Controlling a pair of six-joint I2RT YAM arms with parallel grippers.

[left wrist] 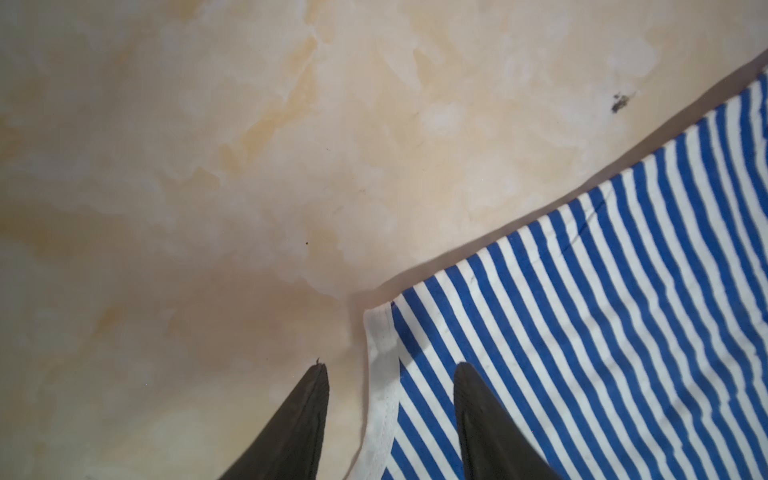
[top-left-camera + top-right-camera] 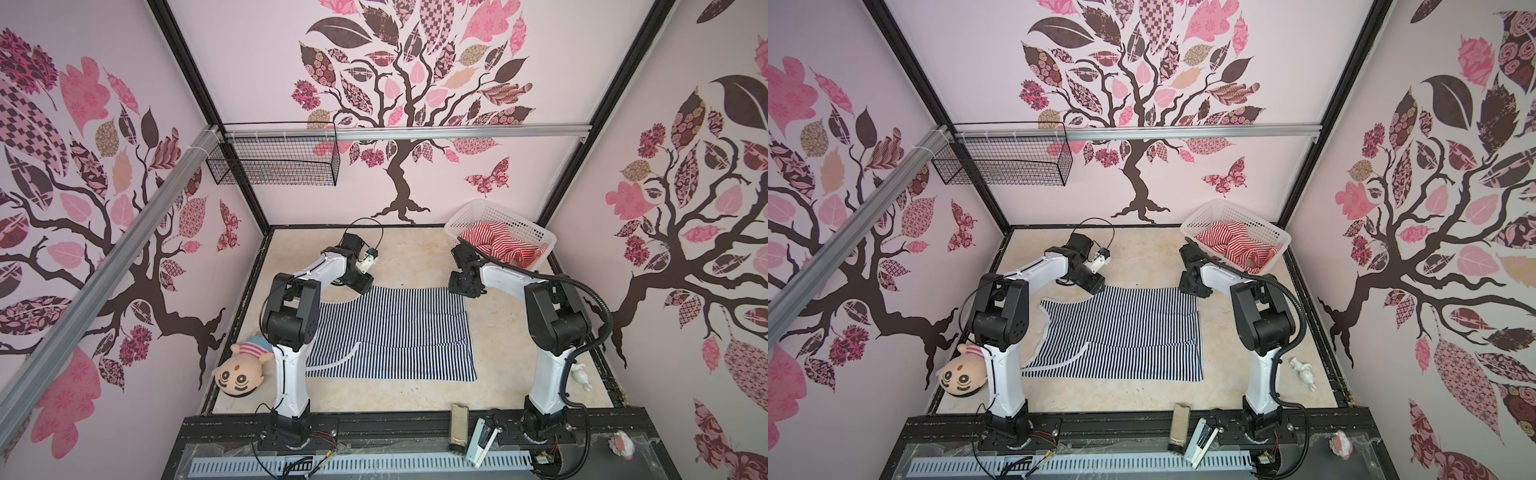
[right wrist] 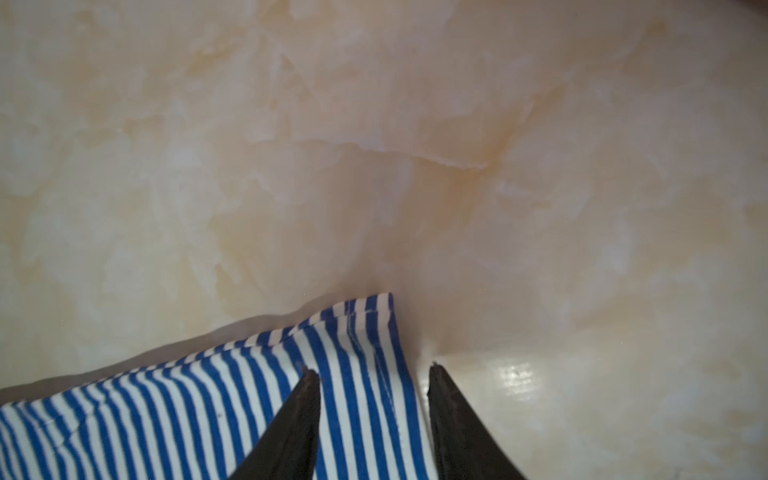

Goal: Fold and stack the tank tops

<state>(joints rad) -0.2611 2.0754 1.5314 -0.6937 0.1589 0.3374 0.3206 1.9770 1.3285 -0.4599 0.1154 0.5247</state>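
We have the navy-striped tank top [image 2: 390,328] spread flat in the middle of the table [image 2: 415,253], with its hem toward 3 o'clock and its straps toward 9 o'clock in both top views. Its 6 o'clock side appears to lie doubled over the body. That would explain why both arms reach to the far edge: we judge the matching fold from 12 o'clock to be the step in hand.

The left tool [image 1: 390,368] sits at the garment's 11 o'clock corner with its fingers apart. One finger is over bare table and one over the stripes, so the white trim [image 1: 380,399] runs between them. The right tool [image 3: 372,369] is at the 1 o'clock corner, also spread, and straddles the slightly puckered hem corner. Working the two end corners together should let the far edge rise evenly instead of twisting. Neither tool clamps anything, though from these close views we cannot say whether the tips touch the cloth.

The red-striped tank top [image 2: 498,243] lies crumpled in the basket [image 2: 490,209] at the table's 1 o'clock corner, not yet folded.
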